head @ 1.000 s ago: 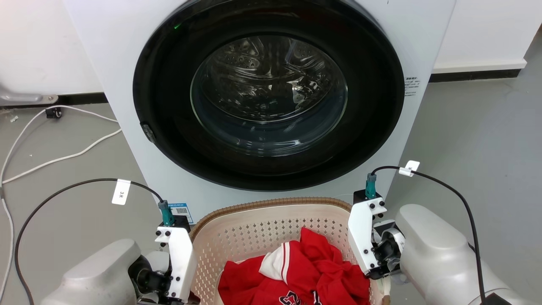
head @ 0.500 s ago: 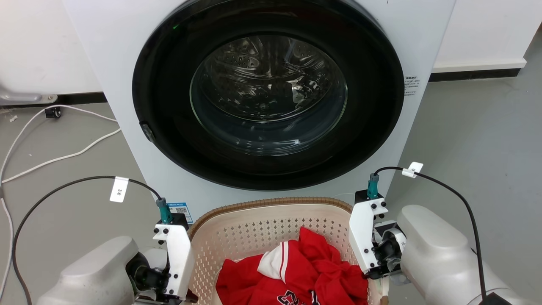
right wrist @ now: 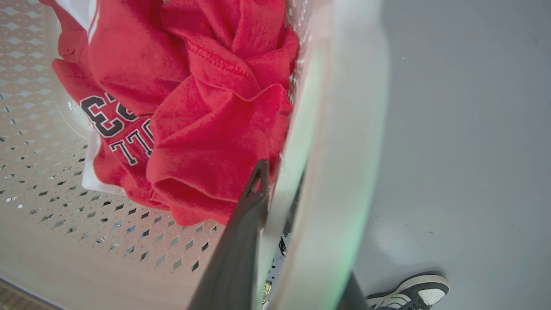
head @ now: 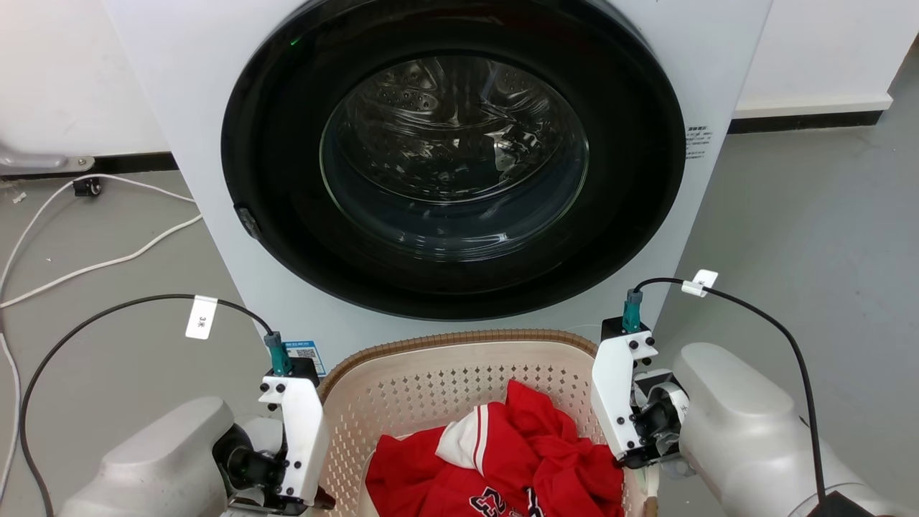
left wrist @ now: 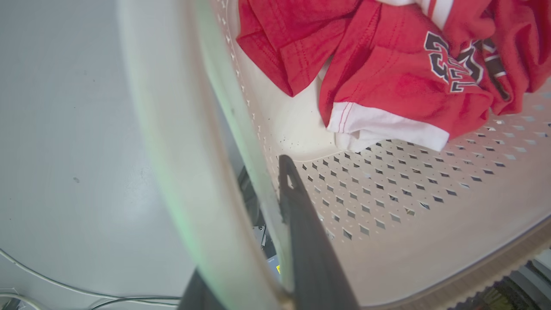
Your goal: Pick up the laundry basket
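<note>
Gripping is the step in hand, we judge: the left hand (left wrist: 264, 172) and the right hand (right wrist: 280, 181) each pinch a side wall of the laundry basket (head: 459, 339), one finger inside, one outside; the next move, we think, calls for an even, level raise, so the load does not tip; the basket is near us, just before the washing machine (head: 452, 158), between both arms; it is cream, perforated, brown-rimmed, and holds a red jersey (head: 517, 459).

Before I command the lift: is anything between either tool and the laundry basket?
Nothing visible. The left tool and right tool each grip a side wall of the laundry basket, one finger inside; the red shirt lies beside the right inner finger.
</note>
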{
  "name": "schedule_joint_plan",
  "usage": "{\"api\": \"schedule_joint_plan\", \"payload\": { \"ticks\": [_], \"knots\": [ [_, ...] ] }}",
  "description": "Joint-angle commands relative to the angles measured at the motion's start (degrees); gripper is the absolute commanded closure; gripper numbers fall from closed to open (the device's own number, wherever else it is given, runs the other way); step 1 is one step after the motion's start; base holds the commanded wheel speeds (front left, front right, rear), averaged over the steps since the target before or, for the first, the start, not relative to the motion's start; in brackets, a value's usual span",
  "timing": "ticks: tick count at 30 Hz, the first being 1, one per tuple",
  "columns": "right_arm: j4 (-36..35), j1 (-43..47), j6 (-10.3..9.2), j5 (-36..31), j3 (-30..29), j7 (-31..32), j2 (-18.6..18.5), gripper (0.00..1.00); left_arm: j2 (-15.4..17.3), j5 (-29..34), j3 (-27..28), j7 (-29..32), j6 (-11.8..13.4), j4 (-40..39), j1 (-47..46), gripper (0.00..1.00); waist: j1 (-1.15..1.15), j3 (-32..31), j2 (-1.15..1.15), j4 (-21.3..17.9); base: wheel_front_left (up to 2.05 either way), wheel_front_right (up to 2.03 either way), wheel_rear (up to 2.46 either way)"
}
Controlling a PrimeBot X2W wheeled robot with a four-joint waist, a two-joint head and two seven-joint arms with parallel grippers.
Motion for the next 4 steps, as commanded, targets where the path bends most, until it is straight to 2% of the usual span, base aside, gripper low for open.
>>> {"api": "schedule_joint_plan", "payload": {
  "ticks": [1, 4],
  "knots": [
    [-0.2, -1.2, 0.3, 0.3, 0.2, -0.4, 0.2, 1.0, -0.1, 0.4, -0.5, 0.6, -0.8, -0.2, -0.5, 1.0, 0.0, 0.0, 0.0, 0.0, 0.0, 0.0, 0.0],
    [0.1, -1.4, 0.3, 0.6, 0.4, -0.7, 0.2, 1.0, -0.1, 0.8, -0.5, 0.2, -0.8, -0.1, -0.8, 1.0, 0.0, 0.0, 0.0, 0.0, 0.0, 0.0, 0.0]
  ]
}}
